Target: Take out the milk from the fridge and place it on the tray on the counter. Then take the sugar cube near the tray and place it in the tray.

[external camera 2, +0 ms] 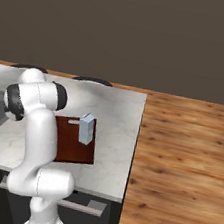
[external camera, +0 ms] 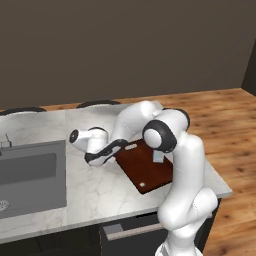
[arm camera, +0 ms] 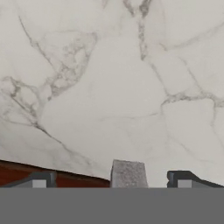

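The claw (arm camera: 112,180) hangs low over the bench (arm camera: 113,87), fingers spread wide, the sugar cube (arm camera: 128,174) sitting between them, untouched, just off the tray (external camera: 145,167) edge. Farther along, the milk (external camera 2: 86,128) stands upright on the tray.

Marbled counter (external camera: 95,187) carries the tray (external camera: 145,167), a sugar cube (arm camera: 128,174) beside it

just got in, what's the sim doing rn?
The milk already stands upright on the tray on the counter. The hand is now low over the marble beside the tray's edge, fingers open on either side of the sugar cube, not yet closed on it.
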